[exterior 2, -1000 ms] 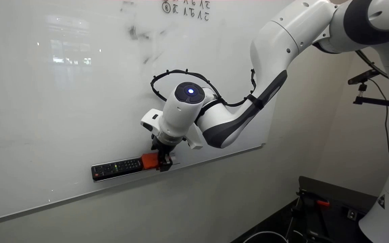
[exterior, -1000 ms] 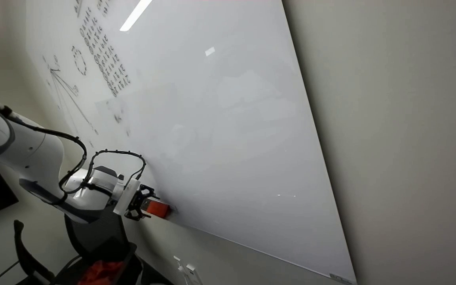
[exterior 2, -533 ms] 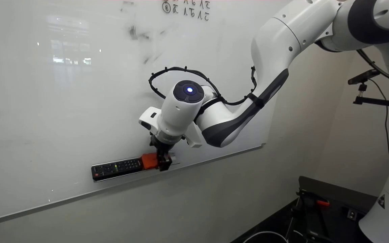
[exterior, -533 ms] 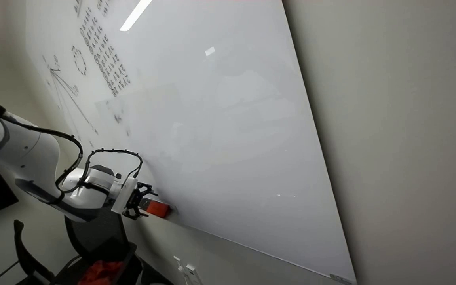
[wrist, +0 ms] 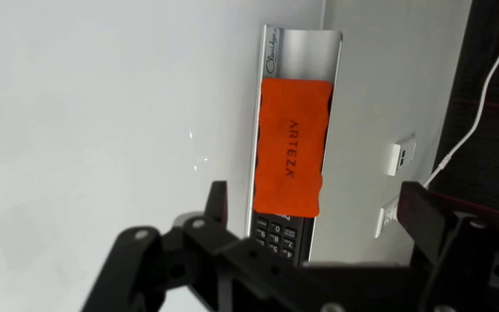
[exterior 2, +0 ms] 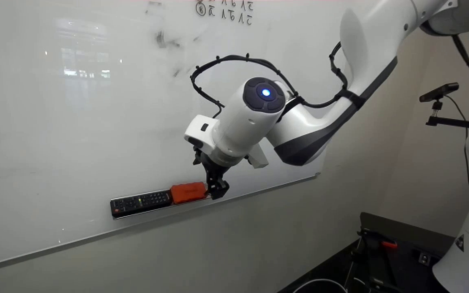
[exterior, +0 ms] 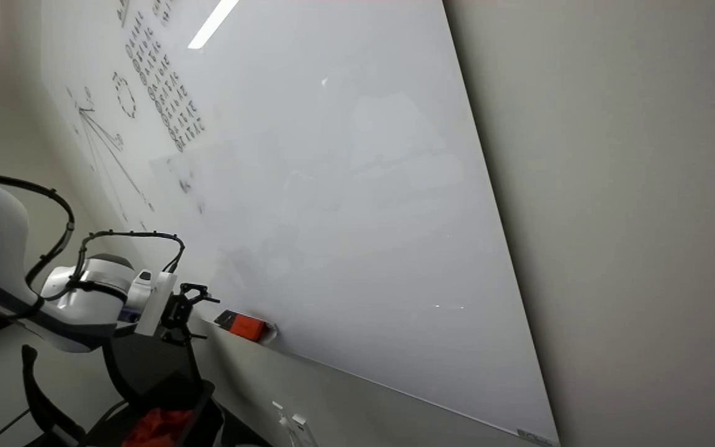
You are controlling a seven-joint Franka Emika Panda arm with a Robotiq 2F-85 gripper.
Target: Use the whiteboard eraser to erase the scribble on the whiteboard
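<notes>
1. Biggest change from a second ago: the gripper (exterior: 211,319) is pulled back from the eraser (exterior 2: 188,192), and more of the eraser shows in an exterior view. The eraser itself sits in the same spot.
2. Jaws are spread wide, holding nothing. In the wrist view one side stands over the whiteboard (wrist: 102,108), the other over the wall (wrist: 362,95).
3. Eraser looks: flat orange-red rectangle, wavy long sides, "ARTEZA" printed lengthwise, a bit of black peeking out along the edges.
4. It's lying in a metal tray (wrist: 310,54) near the whiteboard's bottom edge, between the tray's bare end and a black remote (exterior 2: 141,203) (can't tell if it just touches the remote or overlaps it, fwiw).
5. View stuff: only the wrist view makes "ARTEZA" and the tray's "Claridge" label (wrist: 271,53) readable, but it cuts off the remote, which shows way more of its buttons (exterior 2: 153,199) in an exterior view.
6. The scribble (exterior 2: 160,39), a dark grey smudge, shows up in both exterior views, higher on the whiteboard than the tray. The line diagrams (exterior: 104,133) only show in an exterior view.
</notes>
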